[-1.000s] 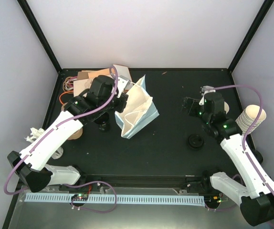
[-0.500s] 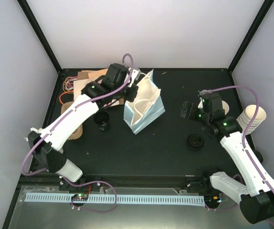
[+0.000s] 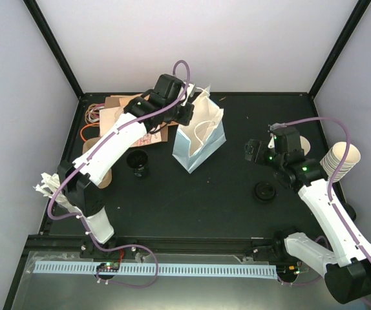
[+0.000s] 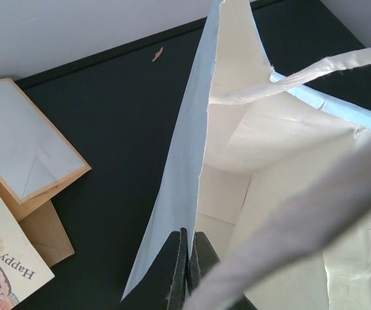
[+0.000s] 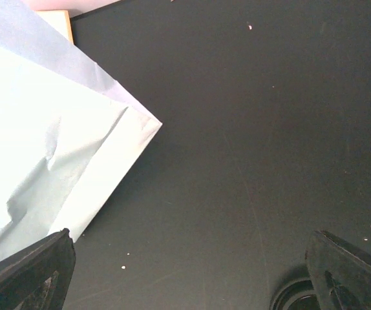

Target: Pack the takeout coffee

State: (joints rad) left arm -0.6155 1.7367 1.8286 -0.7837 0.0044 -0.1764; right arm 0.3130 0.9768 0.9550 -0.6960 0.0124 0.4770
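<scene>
Left of centre, finds a dark round object [image 3: 138, 165] on the table [image 3: 224, 219], too dim to tell whether it is another capped cup. Just right of that, pinches the left rim of a pale-blue paper bag [image 3: 201, 139] in the left gripper [image 4: 187, 242], jaws pressed flat on the paper, holding the bag upright with its mouth open and white inside showing. Further right, hangs the right gripper [image 3: 253, 150] over bare table, fingers [image 5: 30, 268] spread wide with nothing between them. Sets the takeout coffee [image 3: 264, 191] right of centre, just beside the right arm, apart from both grippers and well apart from the bag. Stands upright, lid to the ceiling, long axis vertical toward the overhead camera, so reads as a black disc with the cup wall hidden. Ends far right with stacked cream cups [image 3: 340, 160], tilted. Rests all this on matte black flecked with pale crumbs, boxed by plain white walls [image 3: 205, 45] and black corner posts. Against a second ago: has straightened the bag from a tilt to more upright, carried back and rightward, left arm stretched after it. Has left the coffee in place and barely shifted the right arm, jaws as before.
</scene>
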